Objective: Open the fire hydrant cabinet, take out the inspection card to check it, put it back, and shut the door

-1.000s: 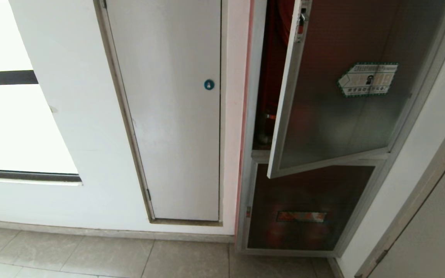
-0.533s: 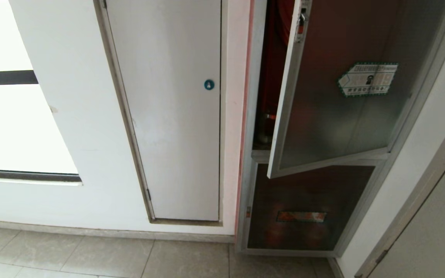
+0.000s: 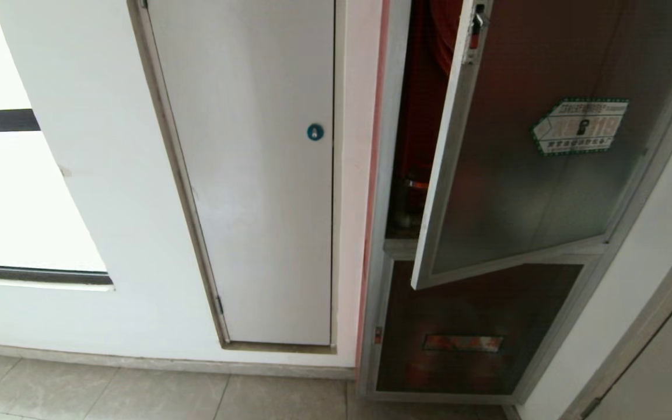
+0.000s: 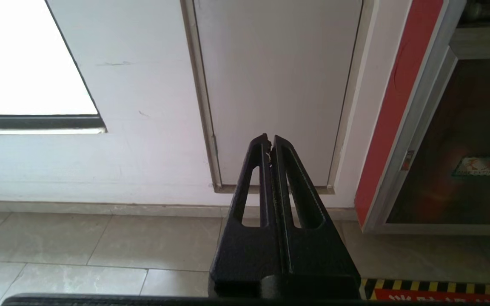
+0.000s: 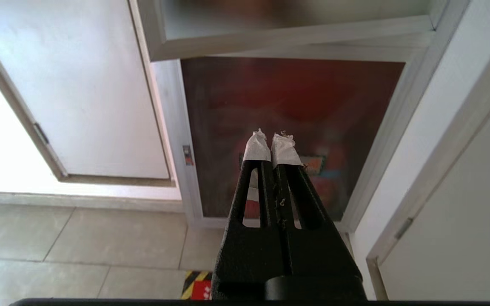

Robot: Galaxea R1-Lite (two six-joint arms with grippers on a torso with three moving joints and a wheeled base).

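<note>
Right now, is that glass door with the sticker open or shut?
Partly open: the door swings out from its frame, showing a gap with red interior.

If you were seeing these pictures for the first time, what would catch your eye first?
The door of the fire hydrant cabinet stands ajar on the right, its green-edged sticker bright on the dark glass and red showing inside. Left of it is a plain white door with a round blue lock.

The door (image 3: 522,169) hangs ajar on the fire hydrant cabinet (image 3: 384,291).
</note>
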